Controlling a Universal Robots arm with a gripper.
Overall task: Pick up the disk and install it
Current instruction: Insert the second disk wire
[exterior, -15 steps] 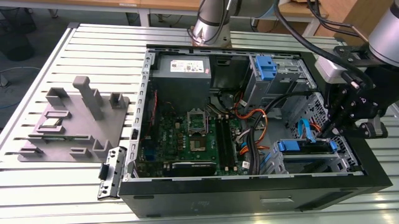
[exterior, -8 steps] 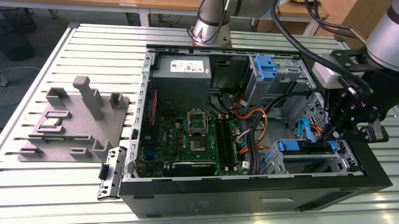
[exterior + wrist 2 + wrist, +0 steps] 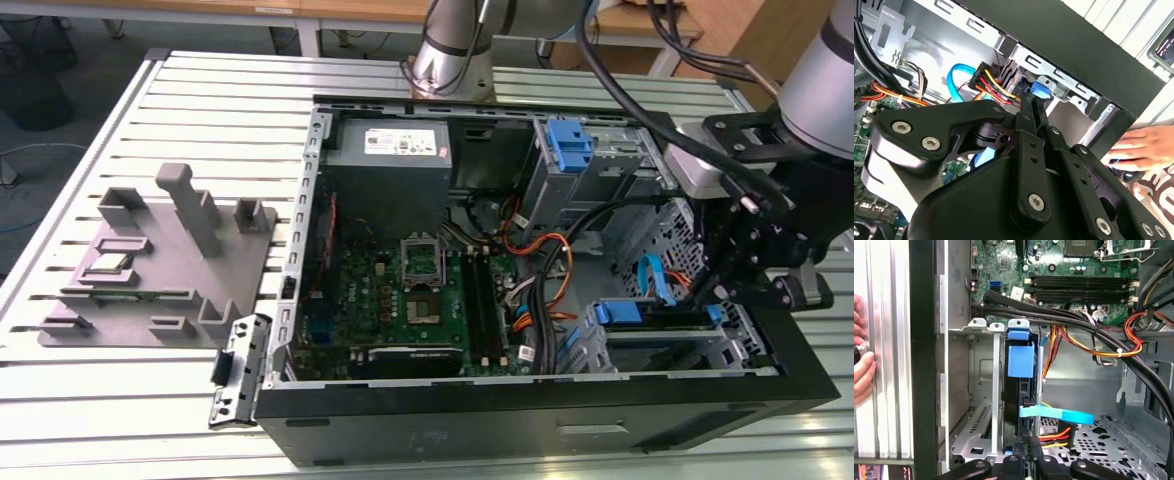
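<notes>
Disk [image 3: 1021, 405] stands on edge in the drive cage [image 3: 979, 440] at the computer case's [image 3: 534, 420] front corner, blue rail [image 3: 1020, 357] showing. Robot's hand [image 3: 1026, 452] reaches its near end, fingers closed together there; whether they grip it, I cannot tell.

Exterior high, wide; wrists close (drive cage [image 3: 1004, 405]).

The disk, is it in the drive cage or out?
In. The disk stands on edge inside the cage, its blue rail on top.
</notes>
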